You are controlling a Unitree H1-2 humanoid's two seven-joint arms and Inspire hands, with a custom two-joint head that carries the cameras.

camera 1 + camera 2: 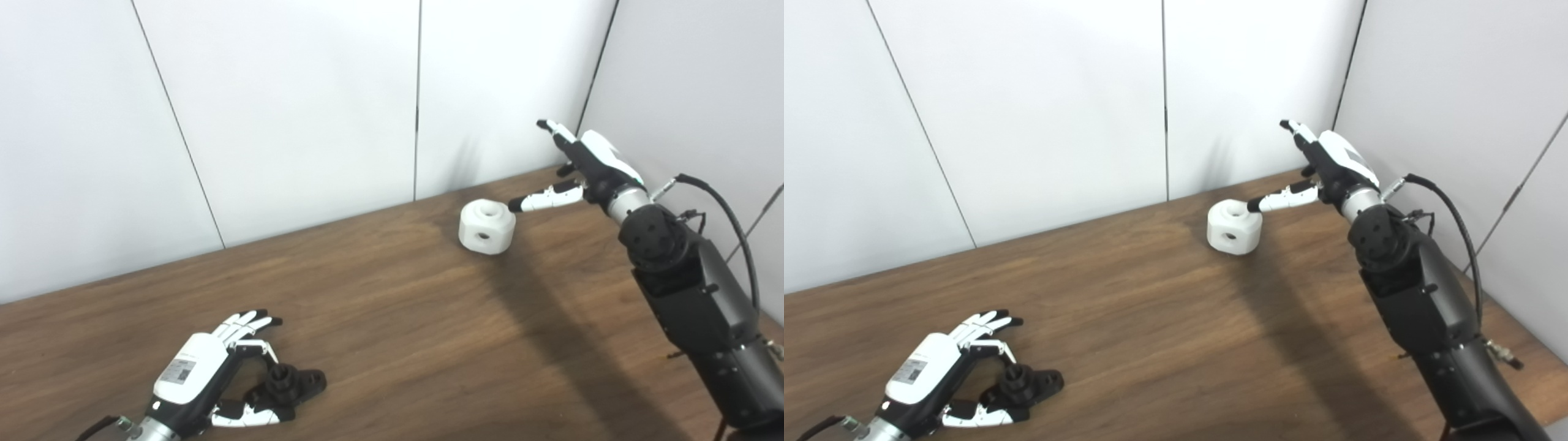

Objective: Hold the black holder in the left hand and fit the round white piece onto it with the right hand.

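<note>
The black holder [291,384] lies on the wooden table [392,318] near the front left. My left hand [205,373] rests around it with fingers spread, thumb on its near side and fingers above it, not clearly closed on it. The round white piece [487,226], a chunky block with holes in its top and side, sits at the back right of the table. My right hand [582,168] hovers just right of the piece, open, with its thumb tip close to the piece's upper right edge and its fingers pointing up and away.
White wall panels [306,110] run close behind the table, and a side wall [692,92] stands at the right. My right forearm [692,275] and its cable [729,214] reach over the table's right side. A broad stretch of bare wood lies between the two hands.
</note>
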